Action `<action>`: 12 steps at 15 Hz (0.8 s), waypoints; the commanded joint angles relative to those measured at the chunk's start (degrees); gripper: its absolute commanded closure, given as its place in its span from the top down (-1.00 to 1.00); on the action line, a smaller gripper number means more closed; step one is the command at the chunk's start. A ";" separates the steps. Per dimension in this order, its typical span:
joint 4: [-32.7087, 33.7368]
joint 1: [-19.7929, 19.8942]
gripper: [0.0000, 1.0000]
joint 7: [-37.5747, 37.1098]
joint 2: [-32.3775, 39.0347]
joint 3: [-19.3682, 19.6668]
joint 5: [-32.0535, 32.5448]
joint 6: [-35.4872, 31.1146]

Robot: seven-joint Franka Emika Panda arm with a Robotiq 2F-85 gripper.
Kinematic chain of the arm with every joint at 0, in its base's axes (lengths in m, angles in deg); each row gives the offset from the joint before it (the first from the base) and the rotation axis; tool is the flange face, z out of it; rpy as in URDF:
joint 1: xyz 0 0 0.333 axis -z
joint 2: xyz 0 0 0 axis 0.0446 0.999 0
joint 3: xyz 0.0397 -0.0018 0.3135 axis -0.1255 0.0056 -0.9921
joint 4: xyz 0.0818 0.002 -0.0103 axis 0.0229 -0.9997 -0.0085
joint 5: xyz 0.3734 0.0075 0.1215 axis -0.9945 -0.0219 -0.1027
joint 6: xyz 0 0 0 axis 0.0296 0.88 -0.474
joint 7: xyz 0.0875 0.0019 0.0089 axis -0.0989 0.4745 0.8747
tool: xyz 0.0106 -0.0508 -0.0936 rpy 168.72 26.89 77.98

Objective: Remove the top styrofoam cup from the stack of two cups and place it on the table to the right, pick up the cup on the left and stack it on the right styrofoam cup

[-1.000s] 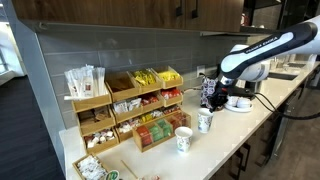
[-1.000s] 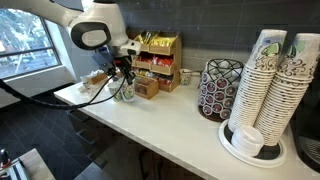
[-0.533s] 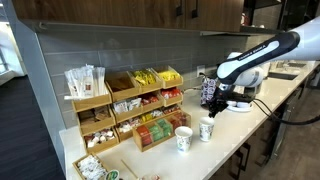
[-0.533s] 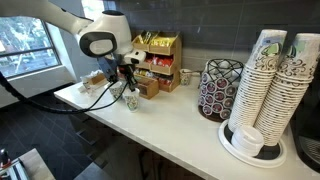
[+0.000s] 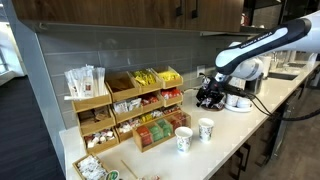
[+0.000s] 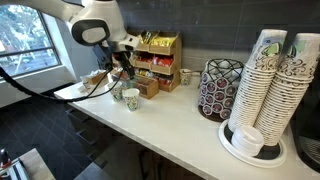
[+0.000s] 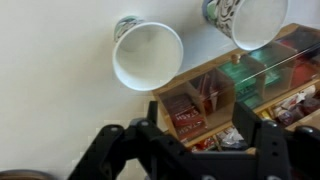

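The left cup (image 5: 183, 138) and the right cup (image 5: 206, 129) are standing side by side on the table (image 5: 232, 128), a little apart. The snack rack (image 5: 140, 105) is sitting just behind them, by the far wall. The gripper (image 5: 209, 98) is hanging above the right cup, not touching it

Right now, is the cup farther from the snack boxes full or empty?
Empty: the wrist view looks into the cup and shows only white inside.
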 commanded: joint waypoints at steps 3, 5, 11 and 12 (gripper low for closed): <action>1.37 -3.38 1.00 0.93 -0.20 -2.85 -0.95 3.01; 2.01 -4.23 1.00 1.02 0.59 -3.86 -0.30 3.51; 1.13 -4.90 1.00 0.54 0.75 -5.09 0.10 1.94; 1.14 -4.89 1.00 0.68 0.77 -5.07 0.11 1.94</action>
